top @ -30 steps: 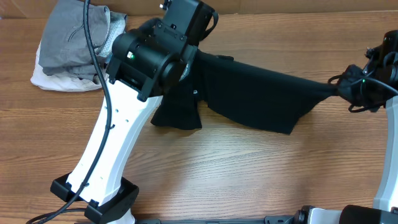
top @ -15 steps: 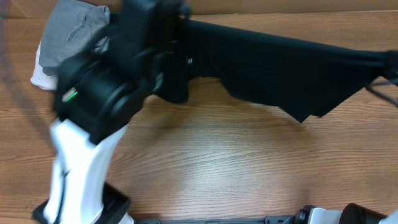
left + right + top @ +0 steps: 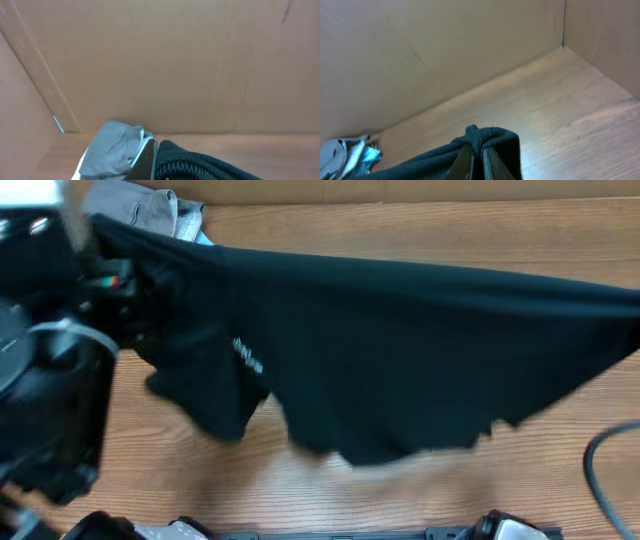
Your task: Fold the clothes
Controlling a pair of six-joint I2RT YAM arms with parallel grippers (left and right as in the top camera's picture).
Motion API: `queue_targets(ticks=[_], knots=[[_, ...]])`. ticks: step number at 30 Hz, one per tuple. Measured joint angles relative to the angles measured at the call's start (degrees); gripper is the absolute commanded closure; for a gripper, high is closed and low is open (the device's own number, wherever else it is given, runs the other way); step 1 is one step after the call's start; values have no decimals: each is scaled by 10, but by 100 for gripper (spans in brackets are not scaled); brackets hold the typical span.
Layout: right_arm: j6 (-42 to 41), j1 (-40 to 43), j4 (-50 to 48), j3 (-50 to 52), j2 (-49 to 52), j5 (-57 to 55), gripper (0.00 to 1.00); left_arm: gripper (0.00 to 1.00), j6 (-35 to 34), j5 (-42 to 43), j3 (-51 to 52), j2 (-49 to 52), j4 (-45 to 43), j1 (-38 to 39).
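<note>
The clothes, a black garment with small white printing, hang stretched wide across the overhead view, lifted off the wooden table. The left arm is a dark blur at the left edge, at the garment's left end. In the left wrist view my left gripper is shut on a ribbed black edge; only one finger shows. In the right wrist view my right gripper is shut, with a bunched fold of the black fabric pinched between its fingers. The overhead view does not show the right gripper.
A pile of grey and white folded garments lies at the back left, also seen as a grey heap in the left wrist view. A light-blue piece lies beside it. Cardboard walls close the back and sides. A cable loops at the front right.
Both arms have risen and drawn apart. The garment has gone from a slack drape between the grippers to a wide, taut span. The left arm swung to the left edge.
</note>
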State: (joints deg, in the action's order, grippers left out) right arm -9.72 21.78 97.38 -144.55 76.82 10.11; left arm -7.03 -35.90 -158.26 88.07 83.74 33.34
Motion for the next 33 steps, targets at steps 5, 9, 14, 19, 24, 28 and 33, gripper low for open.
queue_targets(ticks=[5,9,14,19,24,28,33], knots=[[13,0,0,29,49,0,96,96,13,-4,9,65,3,0],[30,0,-8,40,121,6,96,96,17,-2,12,127,-6,-13],[42,-3,-70,41,193,26,96,96,39,47,12,191,-68,-69],[44,-26,-234,44,275,68,96,96,59,119,15,260,-232,-134],[39,-39,-341,48,303,93,96,96,76,168,20,279,-343,-172],[38,-39,-339,47,299,96,96,96,95,181,16,275,-324,-174],[49,-39,-263,46,316,96,96,96,105,203,14,286,-197,-174]])
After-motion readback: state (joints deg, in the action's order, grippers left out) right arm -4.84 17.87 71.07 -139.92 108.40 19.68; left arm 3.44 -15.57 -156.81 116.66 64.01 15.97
